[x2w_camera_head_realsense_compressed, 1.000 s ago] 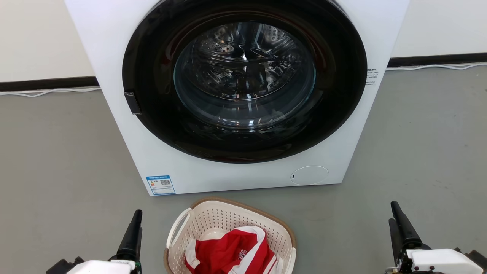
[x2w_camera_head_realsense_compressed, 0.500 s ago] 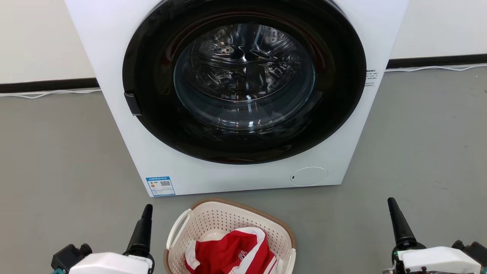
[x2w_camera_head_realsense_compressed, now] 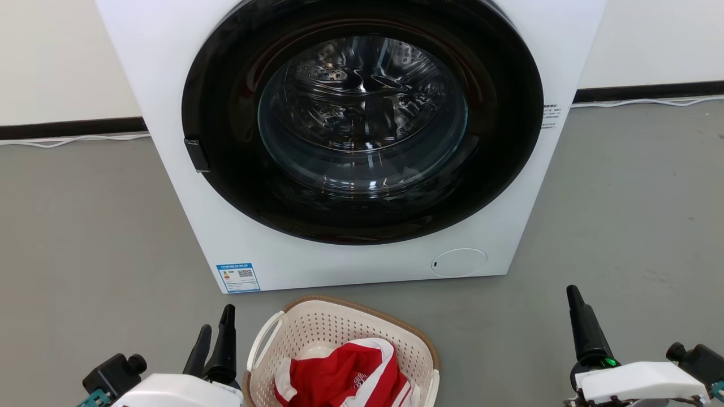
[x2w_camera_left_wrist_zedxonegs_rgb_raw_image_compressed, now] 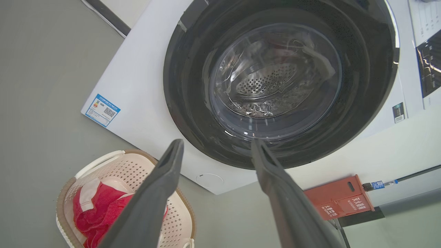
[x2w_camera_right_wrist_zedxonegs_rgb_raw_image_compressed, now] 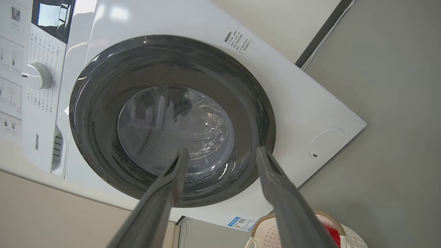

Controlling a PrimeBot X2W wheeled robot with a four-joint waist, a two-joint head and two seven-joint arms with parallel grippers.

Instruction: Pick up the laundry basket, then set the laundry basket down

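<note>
The laundry basket [x2w_camera_head_realsense_compressed: 334, 325], cream perforated plastic with a brown rim and white loop handles, stands on the grey floor in front of the washer and holds a red and white garment [x2w_camera_head_realsense_compressed: 345, 376]. My left gripper [x2w_camera_head_realsense_compressed: 218, 316] is just left of the basket's left handle, apart from it, open and empty. In the left wrist view my left gripper [x2w_camera_left_wrist_zedxonegs_rgb_raw_image_compressed: 217, 141] has its fingers spread wide, with the basket [x2w_camera_left_wrist_zedxonegs_rgb_raw_image_compressed: 131, 168] at the lower left. My right gripper [x2w_camera_head_realsense_compressed: 574, 294] hovers well to the basket's right. The right wrist view shows my right gripper [x2w_camera_right_wrist_zedxonegs_rgb_raw_image_compressed: 223, 151] open, with the basket [x2w_camera_right_wrist_zedxonegs_rgb_raw_image_compressed: 263, 227] at the bottom edge.
A white front-loading washer [x2w_camera_head_realsense_compressed: 169, 85] with a shut dark round door [x2w_camera_head_realsense_compressed: 362, 141] stands right behind the basket. A white cable [x2w_camera_head_realsense_compressed: 68, 137] runs along the wall base. A red box [x2w_camera_left_wrist_zedxonegs_rgb_raw_image_compressed: 337, 199] sits by the wall beside the washer. Grey floor spreads on both sides.
My left gripper has moved forward and right, closer to the basket's left handle, and has turned so both fingers show. My right gripper has moved forward and slightly left. The basket has not moved.
</note>
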